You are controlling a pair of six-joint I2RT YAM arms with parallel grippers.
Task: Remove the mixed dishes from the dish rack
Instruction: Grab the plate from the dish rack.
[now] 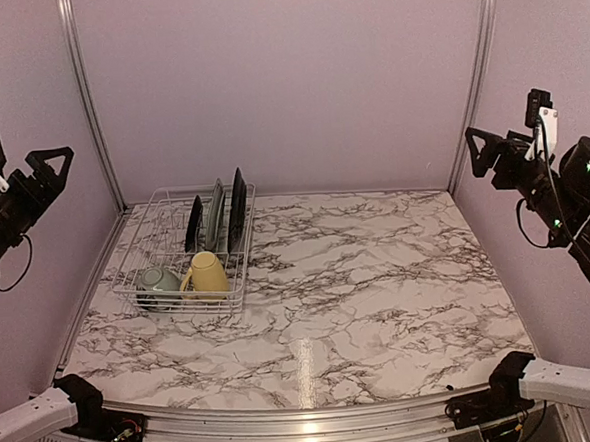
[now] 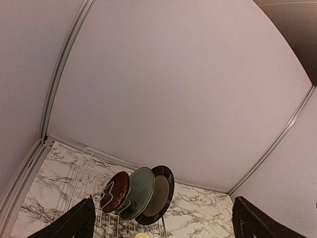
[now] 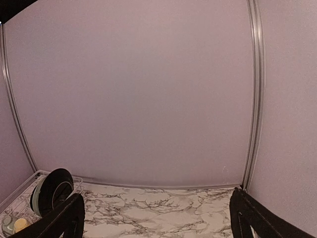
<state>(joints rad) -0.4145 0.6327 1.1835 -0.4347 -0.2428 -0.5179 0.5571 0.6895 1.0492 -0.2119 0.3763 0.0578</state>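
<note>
Top external view: the white wire dish rack (image 1: 140, 225) sits on the left side of the marble table (image 1: 380, 296), towards the back wall. Three plates stand on edge in its far slots, side by side: the smallest plate (image 1: 194, 224) on the left, the middle plate (image 1: 216, 216), and the tallest plate (image 1: 237, 209) on the right. In the near end of the rack, a pale yellow mug (image 1: 208, 273) lies beside a small pale-green bowl (image 1: 159, 281), the bowl to its left. The left gripper (image 1: 20, 153) hangs high by the left wall and the right gripper (image 1: 510, 128) high by the right wall. Both are well apart from the rack, jaws spread wide and holding nothing.

Left wrist view: the two dark fingers (image 2: 74, 223) stand far apart at the bottom corners with nothing between them. Beyond them the rack shows the plates' faces. The smallest is red and patterned, the middle is pale, and the tallest is dark-rimmed.

Right wrist view: here too the fingers (image 3: 257, 218) are parted wide and empty. The rack is at the far left edge, with the tallest plate facing the camera and the mug and bowl just visible in the corner.
</note>
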